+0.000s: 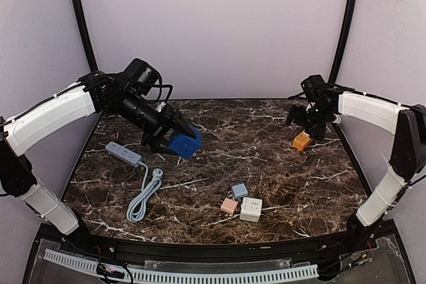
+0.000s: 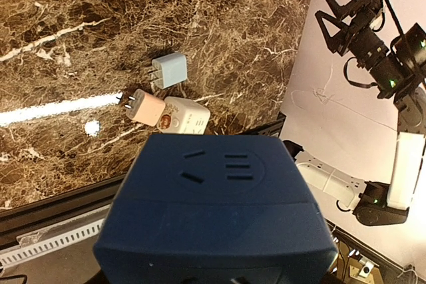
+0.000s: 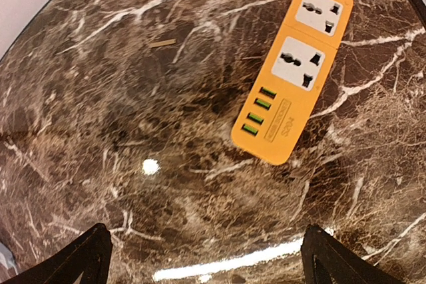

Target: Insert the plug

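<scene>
A dark blue cube (image 1: 184, 143), with socket slots on one face, is clamped in the left gripper (image 1: 174, 131) and held over the left part of the table (image 1: 279, 164). The surface is dark brown marble veined white and is enclosed by pale walls. The right gripper (image 3: 213, 264) is spread apart above an orange strip (image 3: 293, 71) at the far right. A light blue plug (image 1: 239, 191), a pink plug (image 1: 229, 205) and a white adapter (image 1: 251, 209) are grouped near the front. A grey strip (image 1: 123, 153) is laid at the left with its cord (image 1: 143, 197).

Markings: hardly any print is legible.
A small code, perhaps "S204", is printed beside the green ports (image 3: 258, 110) of the orange power strip (image 3: 291, 71), ahead of the right gripper (image 3: 206, 256); faint print on the white cube (image 2: 187, 116), beyond the left gripper (image 1: 181, 136), cannot be read.
</scene>
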Motion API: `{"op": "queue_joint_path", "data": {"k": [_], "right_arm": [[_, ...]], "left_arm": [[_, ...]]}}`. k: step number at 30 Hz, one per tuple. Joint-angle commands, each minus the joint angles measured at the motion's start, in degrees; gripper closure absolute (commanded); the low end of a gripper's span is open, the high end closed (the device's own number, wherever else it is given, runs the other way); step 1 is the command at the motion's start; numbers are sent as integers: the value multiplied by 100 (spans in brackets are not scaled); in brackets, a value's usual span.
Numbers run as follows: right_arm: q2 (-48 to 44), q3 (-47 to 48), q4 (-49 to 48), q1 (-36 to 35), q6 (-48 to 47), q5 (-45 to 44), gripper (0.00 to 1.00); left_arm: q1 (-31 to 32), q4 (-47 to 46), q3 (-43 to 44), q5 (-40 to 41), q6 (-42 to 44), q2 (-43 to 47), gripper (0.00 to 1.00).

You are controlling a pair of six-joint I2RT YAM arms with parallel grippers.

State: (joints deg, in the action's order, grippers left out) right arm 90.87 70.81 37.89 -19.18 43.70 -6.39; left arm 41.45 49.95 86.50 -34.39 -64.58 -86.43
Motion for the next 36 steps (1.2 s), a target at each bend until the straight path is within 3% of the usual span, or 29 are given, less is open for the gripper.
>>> {"op": "queue_joint_path", "data": {"k": [1,9,21,36], "right_arm": [[946,667,469,281,188,198,1],[2239,1626,929,535,-108,-244,1],[3083,2453,1316,787,-33,-747,3],[3180,2395,1083,918,-251,-412,61]], "left_arm": [[-4,292,-86,267,10,241,99],[-46,623,-74,727,-3,174,99],[-190,842,81,710,330,-254,99],[-327,1274,426,674,886,-642,99]]}}
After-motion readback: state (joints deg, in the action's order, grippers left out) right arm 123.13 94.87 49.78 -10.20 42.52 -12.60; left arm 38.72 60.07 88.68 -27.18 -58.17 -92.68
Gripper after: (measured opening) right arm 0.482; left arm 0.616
